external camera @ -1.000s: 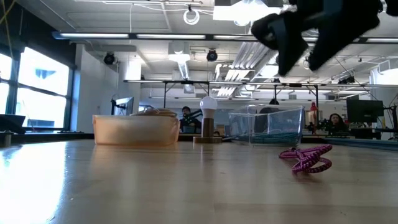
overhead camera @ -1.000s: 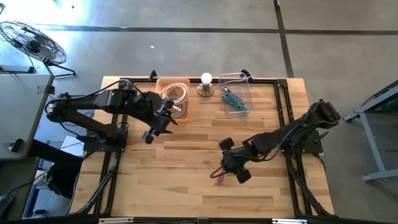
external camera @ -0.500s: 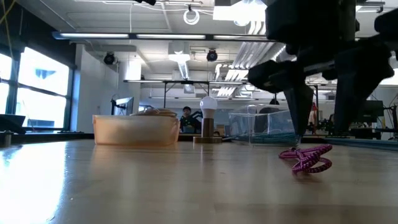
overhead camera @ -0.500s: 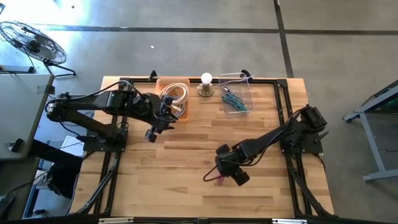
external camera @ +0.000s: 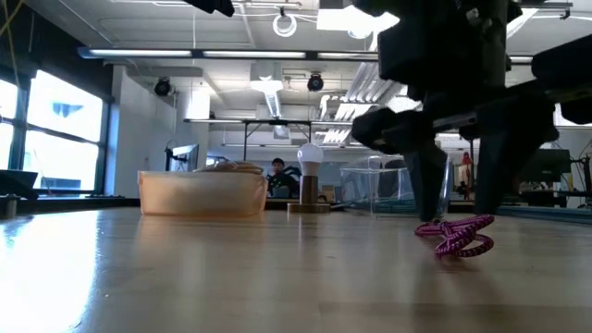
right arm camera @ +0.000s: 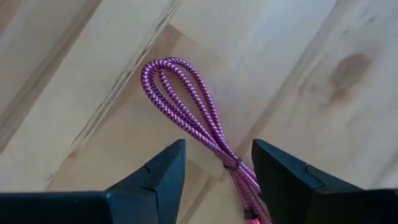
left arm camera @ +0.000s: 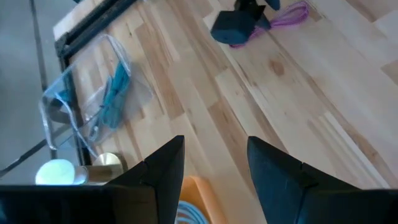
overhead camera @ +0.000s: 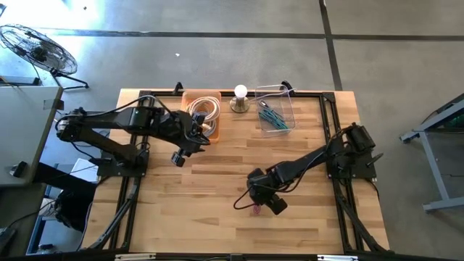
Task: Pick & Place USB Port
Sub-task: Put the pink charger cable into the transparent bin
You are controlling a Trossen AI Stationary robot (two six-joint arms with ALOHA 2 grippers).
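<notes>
A purple braided cable bundle [overhead camera: 256, 209] lies flat on the wood table, near the middle of its near half. It also shows in the low view [external camera: 455, 235] and the right wrist view [right arm camera: 186, 106]. My right gripper [overhead camera: 262, 201] is open and low over it. Its fingers [right arm camera: 155, 180] point down on either side of the bundle's tied middle, seen in the low view too [external camera: 458, 218]. I cannot see them touching it. My left gripper [overhead camera: 189, 147] hovers open beside the orange tray, its fingers apart in the left wrist view [left arm camera: 214, 177].
At the table's far edge stand an orange tray [overhead camera: 190, 107] holding coiled white cables, a light bulb on a round base [overhead camera: 240, 98], and a clear bin [overhead camera: 284, 106] with teal cables. Bare wood lies between the arms. Black frame rails run along both sides.
My right gripper has come down from well above the table and moved a little toward the left and near edges, so its open fingers now stand around the purple cable. The cable has not moved. My left gripper has barely moved.
</notes>
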